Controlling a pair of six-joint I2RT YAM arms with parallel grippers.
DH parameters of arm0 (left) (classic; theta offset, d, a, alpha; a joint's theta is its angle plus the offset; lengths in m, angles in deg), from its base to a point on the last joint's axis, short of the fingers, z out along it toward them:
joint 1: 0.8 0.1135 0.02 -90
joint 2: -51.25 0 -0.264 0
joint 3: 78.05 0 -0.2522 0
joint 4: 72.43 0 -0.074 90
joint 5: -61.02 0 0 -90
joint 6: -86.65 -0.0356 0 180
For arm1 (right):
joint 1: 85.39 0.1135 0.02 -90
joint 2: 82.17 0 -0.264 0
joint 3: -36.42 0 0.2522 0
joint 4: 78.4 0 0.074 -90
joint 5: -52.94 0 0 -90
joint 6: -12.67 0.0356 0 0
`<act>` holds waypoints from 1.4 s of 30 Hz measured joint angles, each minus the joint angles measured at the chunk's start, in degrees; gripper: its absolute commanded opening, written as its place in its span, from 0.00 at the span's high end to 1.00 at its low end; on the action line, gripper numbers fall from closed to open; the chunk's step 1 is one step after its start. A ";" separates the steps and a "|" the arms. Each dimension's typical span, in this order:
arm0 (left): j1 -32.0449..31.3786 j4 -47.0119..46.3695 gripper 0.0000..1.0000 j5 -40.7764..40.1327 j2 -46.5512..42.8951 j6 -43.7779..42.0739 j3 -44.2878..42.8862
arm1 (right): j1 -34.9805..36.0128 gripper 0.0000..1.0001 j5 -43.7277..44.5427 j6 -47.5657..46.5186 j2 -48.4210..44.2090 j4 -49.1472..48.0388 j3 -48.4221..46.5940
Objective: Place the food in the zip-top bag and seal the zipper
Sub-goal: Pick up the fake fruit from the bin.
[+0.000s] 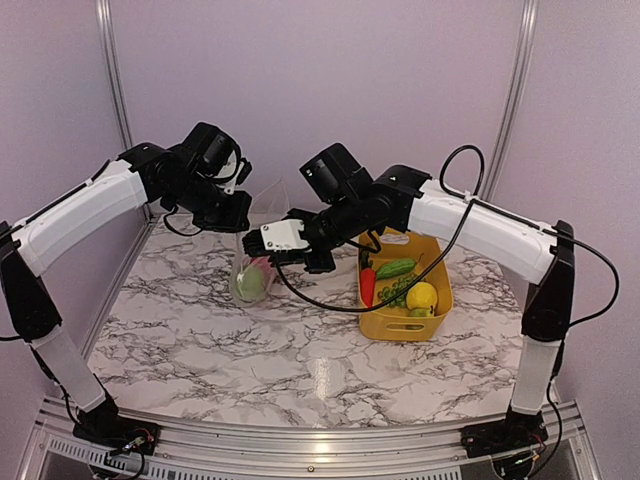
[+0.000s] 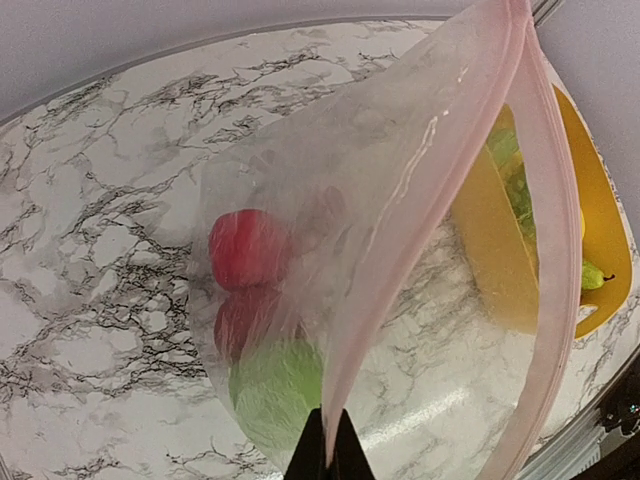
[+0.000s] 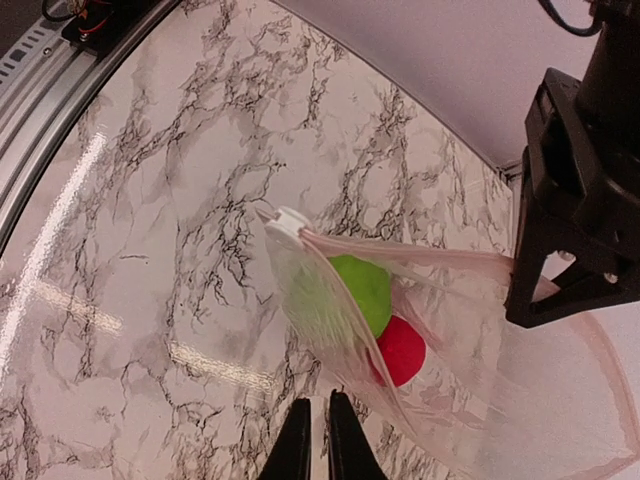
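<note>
The left pincer (image 2: 325, 452) is clamped on the zipper (image 2: 556, 250) of the zip-top bag (image 2: 400, 200). The right pincer (image 3: 318, 428), narrow, holds nothing. The bag hangs over the counter (image 1: 300, 350) with the red apple (image 3: 402, 350) and green fruit (image 3: 360, 288) inside. The carrot (image 1: 367, 285) and lemon (image 1: 421, 295) lie in the yellow basket (image 1: 400, 326).

A yellow basket (image 1: 390, 328) stands on the right part of a white marble table (image 1: 200, 330) with dark veins. Behind it are pale lilac walls (image 1: 320, 80) and 2 metal posts (image 1: 112, 70).
</note>
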 measured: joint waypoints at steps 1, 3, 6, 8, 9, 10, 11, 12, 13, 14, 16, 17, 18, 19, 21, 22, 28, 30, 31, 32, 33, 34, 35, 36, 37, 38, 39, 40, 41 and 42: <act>0.00 0.02 1.00 -0.24 0.00 -0.02 -0.22 | 0.00 0.92 -0.33 0.39 -0.04 0.17 0.00; 0.00 0.26 1.00 -0.79 -0.04 -0.17 -0.28 | -0.02 0.88 -0.98 1.31 -0.20 0.48 0.00; 0.00 1.62 1.00 -1.77 -0.04 -0.48 -0.57 | -0.70 0.72 -2.58 3.15 -0.76 1.29 -0.15; -0.02 2.93 1.00 -2.54 -0.04 -0.96 -1.57 | -1.84 0.63 -4.42 4.72 -1.57 1.53 -0.28; 0.00 3.67 1.00 -3.08 -0.07 -1.29 -2.43 | -3.06 0.62 -5.77 5.53 -2.38 1.57 -0.26; 0.00 3.93 1.00 -3.34 -0.15 -1.36 -2.75 | -4.42 0.61 -6.82 6.49 -3.17 1.46 -0.11; 0.00 4.17 1.00 -3.78 -0.44 -1.53 -3.02 | -5.88 0.61 -7.72 7.45 -4.09 1.27 0.28; 0.00 4.52 1.00 -4.20 -0.83 -1.70 -3.02 | -7.98 0.61 -8.70 8.17 -5.44 0.79 1.18; 0.00 4.96 1.00 -4.39 -1.22 -1.88 -2.99 | -10.27 0.61 -9.51 9.16 -7.04 0.17 2.58; 0.00 5.16 1.00 -4.57 -1.55 -2.01 -2.97 | -12.72 0.61 -10.36 10.19 -8.61 -0.42 4.15; 0.00 5.18 1.00 -4.57 -1.79 -2.25 -2.93 | -17.05 0.61 -11.80 11.87 -11.13 -1.68 7.23; -0.02 5.14 1.00 -4.52 -1.79 -2.32 -2.89 | -19.54 0.61 -12.66 12.83 -12.24 -2.51 9.09; 0.00 5.11 1.00 -4.35 -1.77 -2.38 -2.69 | -21.77 0.61 -13.16 13.81 -13.07 -3.26 10.88; 0.00 5.14 1.00 -4.15 -1.75 -2.49 -2.54 | -23.82 0.61 -13.60 14.75 -13.64 -3.82 12.68; 0.00 5.09 1.00 -3.89 -1.68 -2.56 -2.40 | -27.15 0.61 -13.97 16.44 -13.88 -4.48 15.82; -0.02 5.01 1.00 -3.63 -1.66 -2.58 -2.40 | -28.24 0.61 -13.92 17.09 -13.86 -4.76 17.33; 0.00 4.15 1.00 -2.60 -1.64 -2.80 -2.03 | -31.15 0.60 -10.73 20.35 -14.60 -5.20 26.08; -0.02 4.13 1.00 -2.21 -1.42 -2.95 -1.99 | -31.26 0.57 -8.63 20.98 -14.75 -5.01 27.39; 0.00 4.02 1.00 -2.05 -1.33 -2.97 -1.97 | -31.28 0.55 -7.67 21.18 -14.75 -4.85 27.61; 0.00 3.80 1.00 -1.95 -1.22 -2.99 -1.90 | -31.28 0.52 -6.14 21.29 -14.75 -4.31 27.63; -0.02 3.50 1.00 -1.79 -1.22 -2.99 -1.70 | -31.30 0.49 -5.07 21.31 -14.75 -3.91 27.63; 0.00 3.34 1.00 -1.66 -1.22 -3.04 -1.49 | -31.30 0.46 -3.67 21.27 -14.75 -3.41 27.63; 0.00 3.17 1.00 -1.57 -1.22 -3.15 -1.22 | -31.30 0.42 -2.23 21.09 -14.75 -2.84 27.63; 0.00 2.99 1.00 -1.57 -1.22 -3.17 -0.96 | -31.30 0.39 -0.81 20.92 -14.75 -2.10 27.65; -0.02 2.91 1.00 -1.55 -1.22 -3.19 -0.72 | -31.30 0.37 0.61 20.65 -14.75 -1.49 27.65; 0.00 2.89 1.00 -1.55 -1.22 -3.21 -0.50 | -31.30 0.35 2.05 20.37 -14.75 -0.96 27.67; -0.02 2.89 1.00 -1.55 -1.22 -3.21 -0.37 | -31.30 0.33 3.26 20.11 -14.73 -0.55 27.67; 0.00 2.86 1.00 -1.55 -1.22 -3.21 -0.28 | -31.30 0.31 4.52 19.76 -14.64 0.02 27.74; -0.02 2.78 1.00 -1.53 -1.22 -3.23 -0.15 | -31.30 0.30 5.75 19.34 -14.56 0.46 27.96; -0.02 2.69 1.00 -1.53 -1.22 -3.23 -0.09 | -31.30 0.30 6.93 19.06 -14.38 1.01 28.22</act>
